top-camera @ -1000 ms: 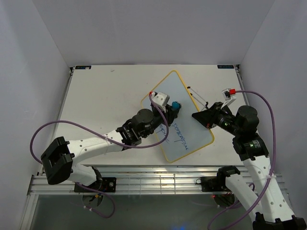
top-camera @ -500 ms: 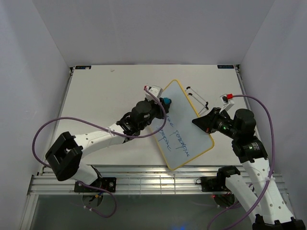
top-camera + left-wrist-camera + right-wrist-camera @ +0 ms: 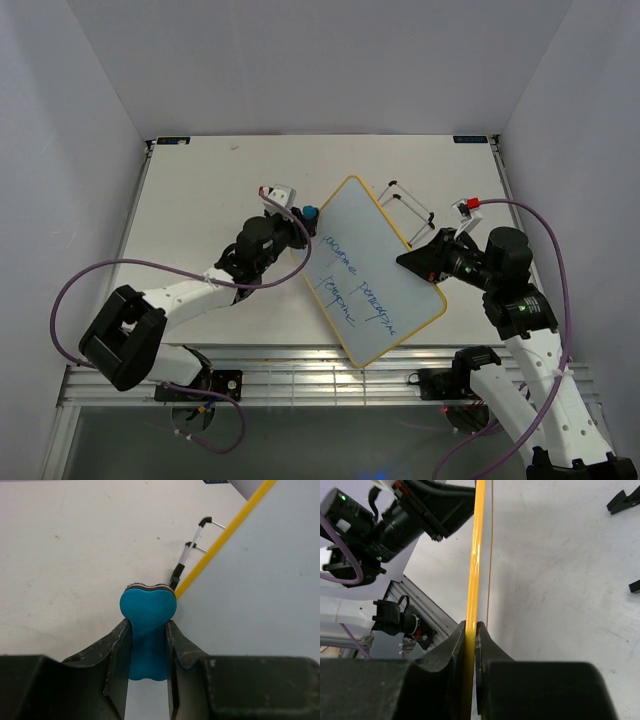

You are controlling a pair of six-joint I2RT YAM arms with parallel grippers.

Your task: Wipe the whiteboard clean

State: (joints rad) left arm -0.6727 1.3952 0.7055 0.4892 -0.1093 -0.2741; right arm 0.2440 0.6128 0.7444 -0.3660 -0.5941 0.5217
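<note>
Whiteboard (image 3: 375, 265): middle-right of the worktop (image 3: 200, 180), turned diagonally, one rounded corner toward the far side and the opposite one toward the near edge. Face is tilted and visible from above. Yellow frame runs all round. Two lines of blue handwriting run along the left and near part of the face. Black-tipped wire feet (image 3: 190, 545) stick out behind the far right edge.

Right end effector (image 3: 471, 627): closed on the whiteboard's right long edge. In the right wrist view the yellow frame is seen edge-on, pinched between the two dark fingers (image 3: 451, 645). Bare worktop lies to the right of the frame in that view, the other arm's dark housing at upper left. Cannot tell whether the board's near corner rests on the worktop.

Left end effector (image 3: 148, 630): closed on the eraser (image 3: 148, 607), a small blue block squeezed at its waist so the far end bulges out past the fingertips; a dark layer shows along its far edge. The eraser is at the board's far left corner, just beside the yellow frame. Contact with the frame or face cannot be told from either view.

Purple cable (image 3: 110, 275) loops from the left arm over the worktop's near left side.
</note>
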